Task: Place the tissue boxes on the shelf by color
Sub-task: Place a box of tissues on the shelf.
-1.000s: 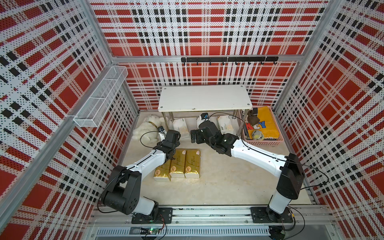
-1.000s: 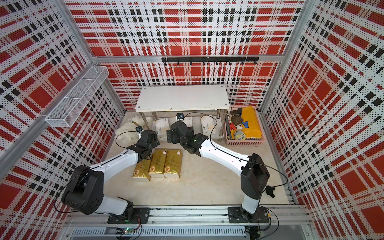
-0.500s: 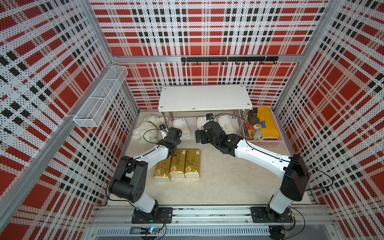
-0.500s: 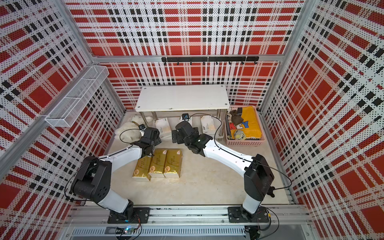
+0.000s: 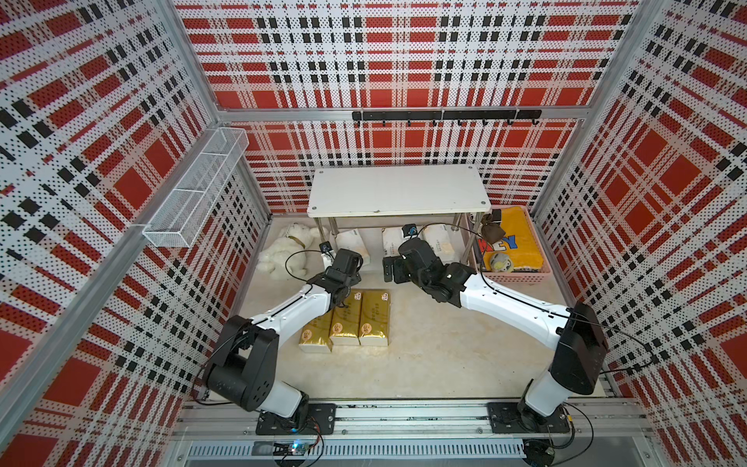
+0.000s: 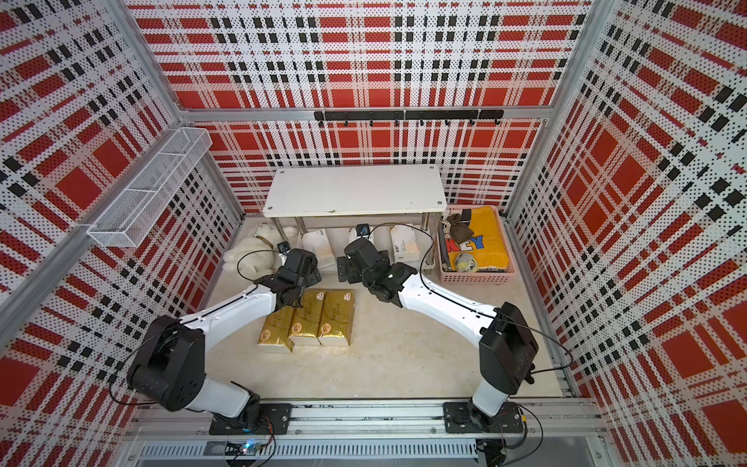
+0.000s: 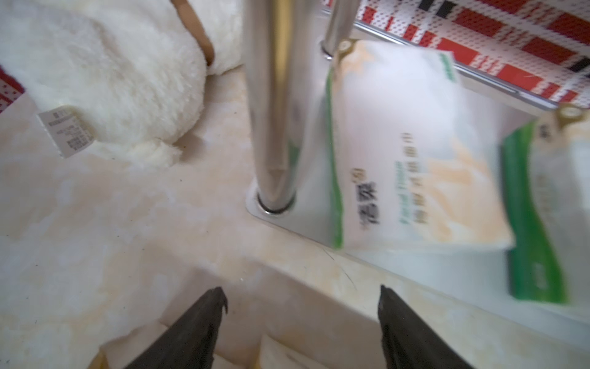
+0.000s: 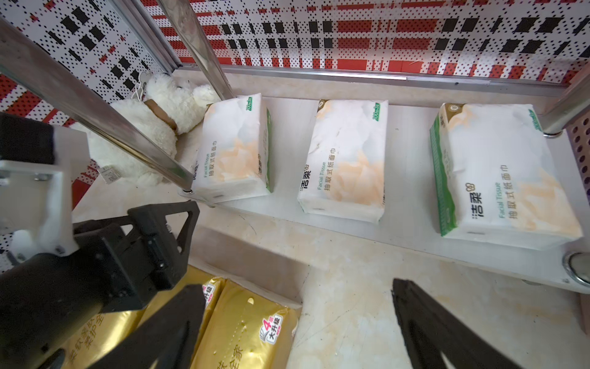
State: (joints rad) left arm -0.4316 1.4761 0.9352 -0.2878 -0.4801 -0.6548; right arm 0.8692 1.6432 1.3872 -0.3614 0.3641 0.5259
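**White packs shelved, gold packs waiting, both grippers empty**

The three white peach-printed soft tissue packs point(image 8: 346, 159) lie spaced apart on the lower white board of the low chrome-legged shelf point(image 8: 410, 179). The three shiny gold tissue packs point(image 5: 345, 319) lie side by side, touching, on the beige marbled tabletop point(image 5: 424, 356) just in front of it, and the top board is bare. The gold row is probably next. An outer pack is best, since one of its sides is free for a finger. Pinch it across the narrow width near the middle, lift it clear of the top board's edge, and set it flat. The left gripper point(image 7: 303, 294) is parted and holds nothing, hovering near the shelf's front leg. The right gripper point(image 8: 298, 284) is spread wide and empty above the gold packs' far ends. A white plush toy point(image 5: 287, 250) lies beside the shelf.
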